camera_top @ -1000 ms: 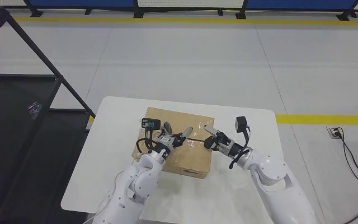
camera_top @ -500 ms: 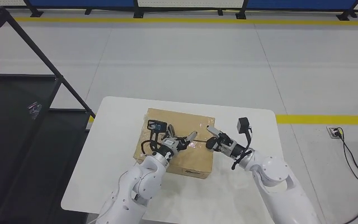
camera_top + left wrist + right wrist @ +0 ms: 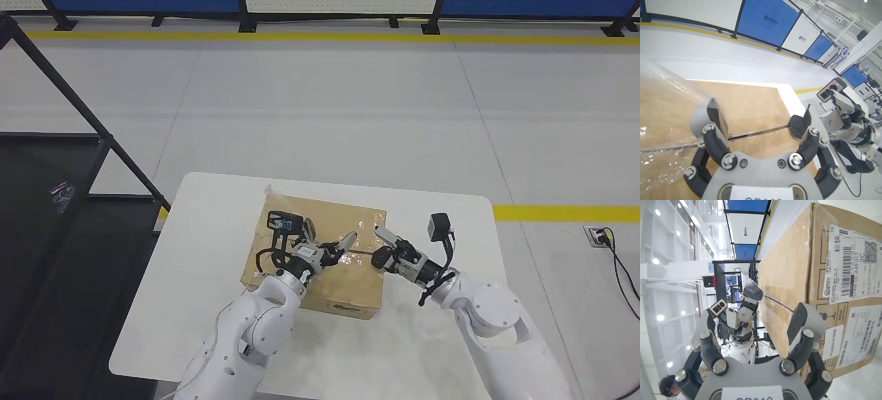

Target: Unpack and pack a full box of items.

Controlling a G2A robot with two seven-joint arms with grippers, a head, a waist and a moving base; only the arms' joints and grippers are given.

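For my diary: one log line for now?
box: closed, on table | left gripper: open, over seam | right gripper: open, at box edge

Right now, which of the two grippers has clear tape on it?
The left gripper: clear tape clings to one finger, while the right gripper carries none.

A white tabletop [image 3: 180,300] with rounded corners carries one closed brown cardboard box [image 3: 352,283], standing near its middle.

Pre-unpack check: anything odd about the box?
Yes. Clear tape is lifted off the box top, crumpled and loose beside the open left gripper, though the flaps lie shut. The box also sits slightly skewed to the table edges.
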